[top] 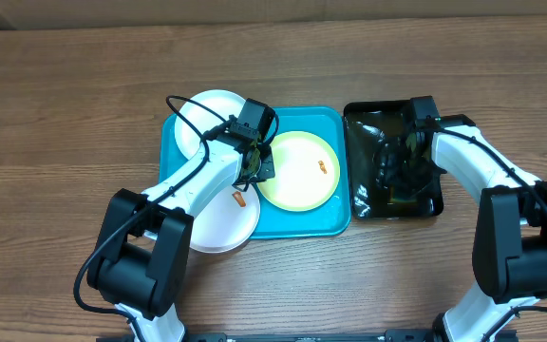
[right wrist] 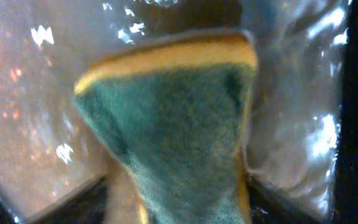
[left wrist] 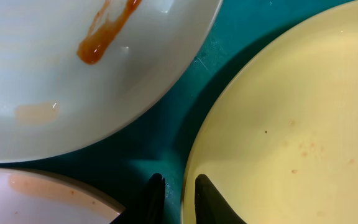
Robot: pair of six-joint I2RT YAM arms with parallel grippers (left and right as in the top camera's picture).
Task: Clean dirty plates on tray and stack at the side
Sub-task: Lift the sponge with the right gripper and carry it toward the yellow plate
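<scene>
One yellow-green-rimmed plate (top: pixel 297 171) fills the right half of the turquoise tray (top: pixel 302 226). A white plate (top: pixel 207 119) lies on the tray's far-left corner, and a second white plate (top: pixel 221 226) overhangs its near-left edge, both smeared orange. Over the tray, the left gripper (left wrist: pixel 179 186) has its fingers nearly together astride the rimmed plate's edge; whether they pinch it cannot be told. Right of the tray, the right gripper (top: pixel 402 161) is closing on a green-and-yellow sponge (right wrist: pixel 166 124) in the black basin (top: pixel 359 119).
</scene>
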